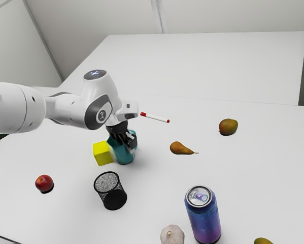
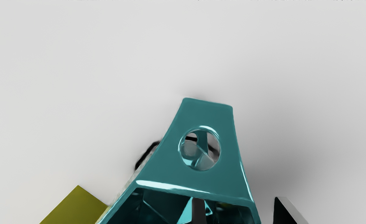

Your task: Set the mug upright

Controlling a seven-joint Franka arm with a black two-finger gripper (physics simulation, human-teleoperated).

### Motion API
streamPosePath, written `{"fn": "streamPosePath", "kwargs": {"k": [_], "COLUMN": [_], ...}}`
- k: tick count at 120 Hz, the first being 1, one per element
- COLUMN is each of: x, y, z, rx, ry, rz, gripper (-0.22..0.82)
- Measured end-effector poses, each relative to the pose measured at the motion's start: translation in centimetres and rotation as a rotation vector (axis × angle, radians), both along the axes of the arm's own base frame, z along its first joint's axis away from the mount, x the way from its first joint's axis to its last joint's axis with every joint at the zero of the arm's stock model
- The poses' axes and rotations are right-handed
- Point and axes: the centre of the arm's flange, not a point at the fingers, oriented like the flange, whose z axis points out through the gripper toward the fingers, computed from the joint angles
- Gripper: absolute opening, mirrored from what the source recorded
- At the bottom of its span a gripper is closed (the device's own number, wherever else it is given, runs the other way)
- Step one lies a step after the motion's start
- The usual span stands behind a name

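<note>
Black two-finger gripper [image 2: 239, 202] fingers apart, astride the glossy teal mug's [image 2: 201, 179] wall! Gripping or freeing, go straight; don't jostle the rim.

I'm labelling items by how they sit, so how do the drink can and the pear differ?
The can stands upright, while the pear lies on its side.
The can is blue and purple; the pear is orange-brown.
The can is a straight cylinder, whereas the pear tapers to its stem.
Both rest on the table.
</note>
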Motion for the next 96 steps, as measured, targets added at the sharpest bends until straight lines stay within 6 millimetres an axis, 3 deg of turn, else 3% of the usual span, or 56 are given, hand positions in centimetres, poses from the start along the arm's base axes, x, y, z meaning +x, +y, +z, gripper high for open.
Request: {"fn": "streamPosePath", "kwargs": {"k": [17, 35, 57, 82, 96], "x": [0.0, -0.2, 0.3, 5.7, 6.4], "y": [-0.1, -0.9, -1.8, -2.6, -1.1], "z": [0.7, 3.0, 8.8, 17.9, 19.9], "rx": [-0.007, -0.024, -0.048, -0.033, -0.009], "ry": [-0.014, -0.05, -0.122, -0.147, -0.076], "rz": [0.001, -0.01, -0.023, -0.012, 0.015], "gripper": [0.36, 0.48, 0.55, 0.59, 0.59]}}
